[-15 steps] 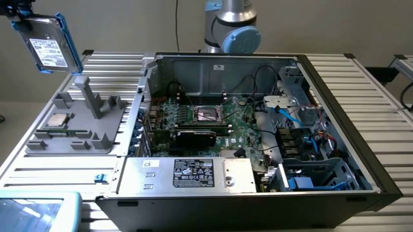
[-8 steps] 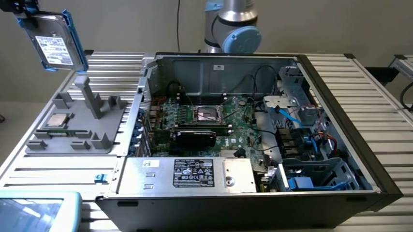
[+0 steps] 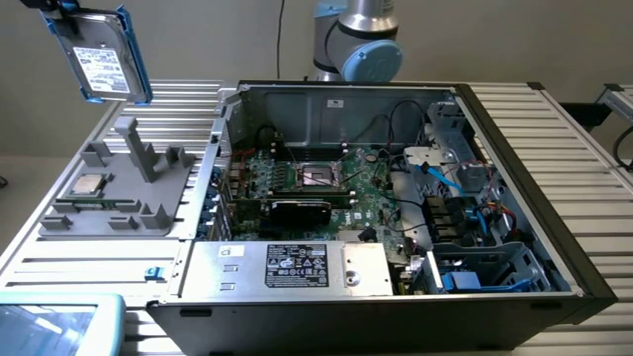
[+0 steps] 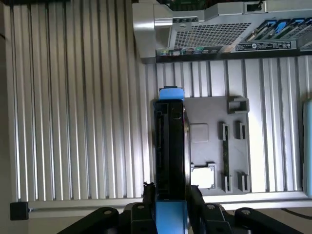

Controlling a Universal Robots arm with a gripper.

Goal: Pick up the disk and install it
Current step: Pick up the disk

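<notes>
The disk [image 3: 102, 63], a silver-grey hard drive with a white label and blue rails, hangs tilted high in the air at the exterior view's far left, above the grey fixture [image 3: 118, 196]. My gripper [image 3: 59, 16] is shut on its upper end. In the wrist view the disk [image 4: 169, 146] shows edge-on as a dark slab with a blue tip, clamped between the gripper's [image 4: 170, 194] fingers, with the fixture [image 4: 214, 146] far below it.
The open computer case [image 3: 554, 245] lies on the slatted table, with motherboard [image 3: 327, 182], a silver box with black label [image 3: 292, 267] and a drive cage [image 3: 490, 271] inside. A small square chip [image 3: 89, 183] sits on the fixture. A blue-rimmed object [image 3: 55, 322] lies at the front left.
</notes>
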